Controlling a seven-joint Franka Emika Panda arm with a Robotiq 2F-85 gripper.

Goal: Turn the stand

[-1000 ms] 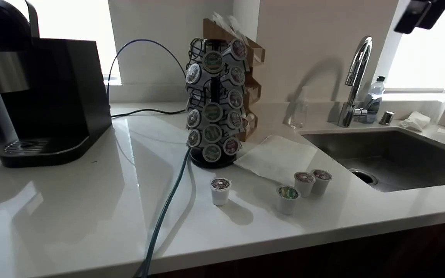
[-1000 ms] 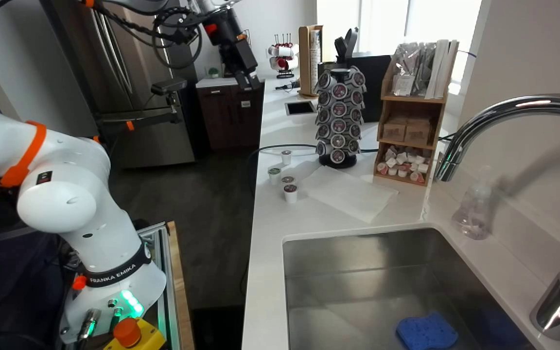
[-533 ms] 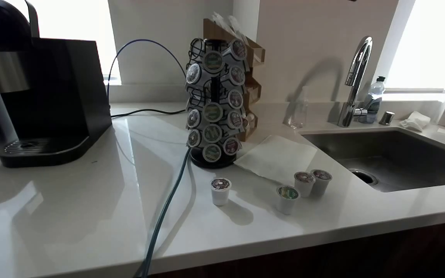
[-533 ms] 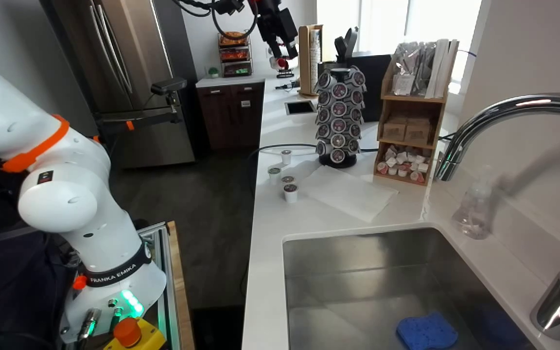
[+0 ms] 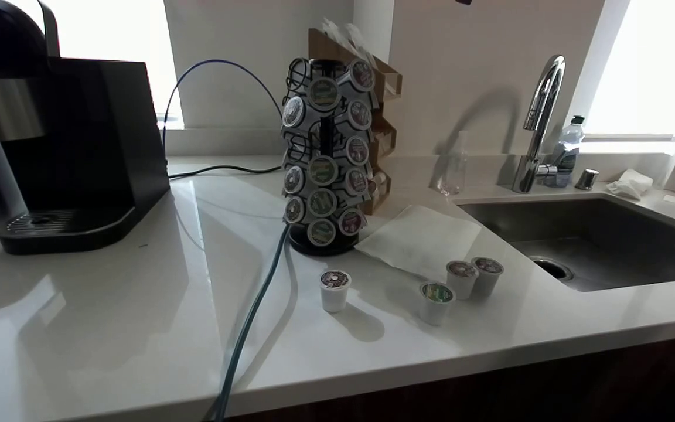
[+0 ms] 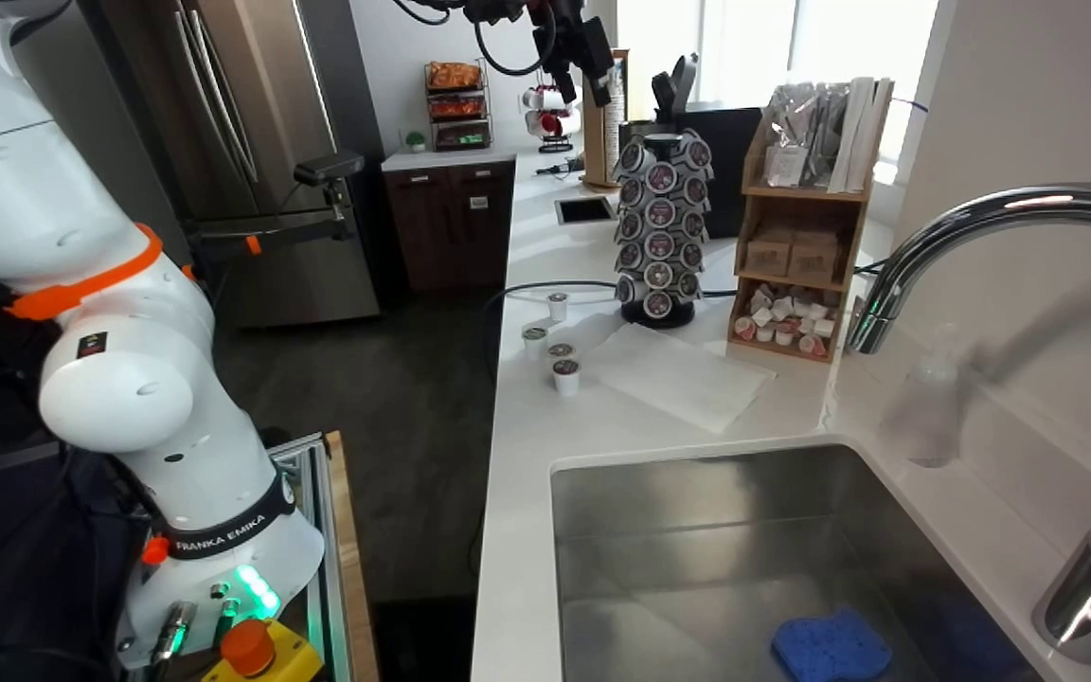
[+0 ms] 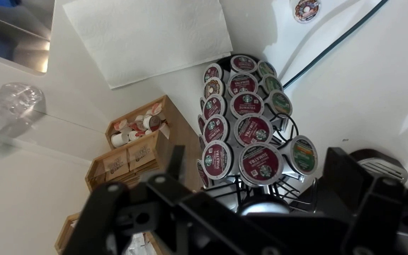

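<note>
The stand [image 5: 327, 138] is a tall dark wire carousel full of coffee pods, upright on its round base on the white counter. It also shows in an exterior view [image 6: 661, 227] and, from above, in the wrist view [image 7: 246, 104]. Pods with dark red and green lids face the wrist camera. My gripper [image 7: 255, 157] is open and empty, its fingers wide apart with the stand's upper part between them in the picture. In an exterior view the gripper [image 6: 585, 93] is above the counter, higher than the stand's top and apart from it. Only a dark tip [image 5: 463, 2] shows in an exterior view.
A wooden organizer [image 6: 801, 199] stands close beside the stand. A black coffee machine [image 5: 79, 135] is on the counter. Several loose pods [image 5: 334, 290], a paper towel [image 5: 422, 237] and a cable [image 5: 255, 305] lie around the base. A sink [image 6: 697, 530] and faucet [image 6: 981, 213] are nearby.
My gripper has moved across toward the stand, rightward and slightly up in an exterior view, and mostly out of the top of an exterior picture. The stand has not visibly moved.
</note>
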